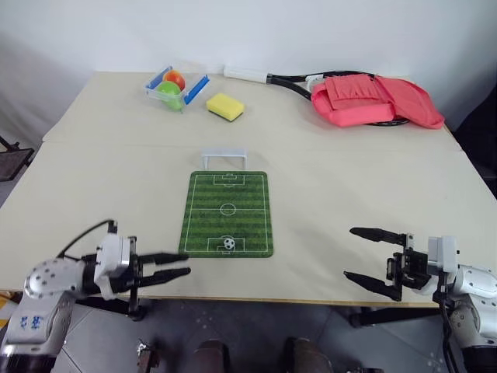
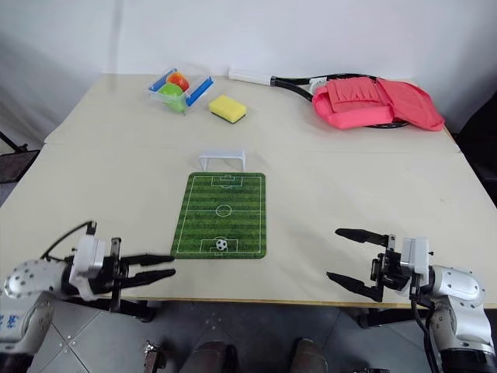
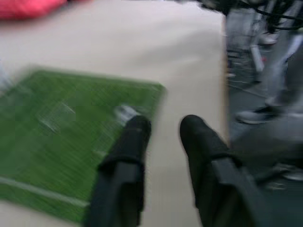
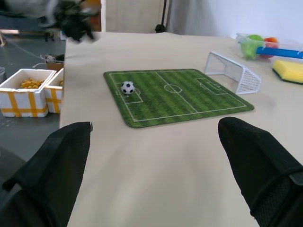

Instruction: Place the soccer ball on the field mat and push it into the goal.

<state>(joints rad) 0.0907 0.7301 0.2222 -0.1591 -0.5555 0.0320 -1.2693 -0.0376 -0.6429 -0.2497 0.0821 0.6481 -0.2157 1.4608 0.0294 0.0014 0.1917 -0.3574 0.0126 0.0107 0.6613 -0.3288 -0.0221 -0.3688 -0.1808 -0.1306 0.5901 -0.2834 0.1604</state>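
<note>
1. Beige table (image 1: pixel 326 194) w/ white wall behind; field mat (image 1: pixel 227 214) laid mid-table, goal (image 1: pixel 224 159) at its far end.
2. Soccer ball (image 1: pixel 229 243) already set on mat's near penalty box; placing judged done, push into goal left.
3. Left gripper (image 1: pixel 177 265) fingers nearly together, nothing held; right gripper (image 1: pixel 365 255) fingers wide apart, empty.
4. No readable writing or brands seen.

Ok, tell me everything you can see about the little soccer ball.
The soccer ball is a tiny white ball with black patches, smooth and hard-looking. It sits on the green field mat, in the marked box at the end nearest the robot, opposite the goal beyond the far end. Only the mat touches it; both grippers are clear of it.
</note>
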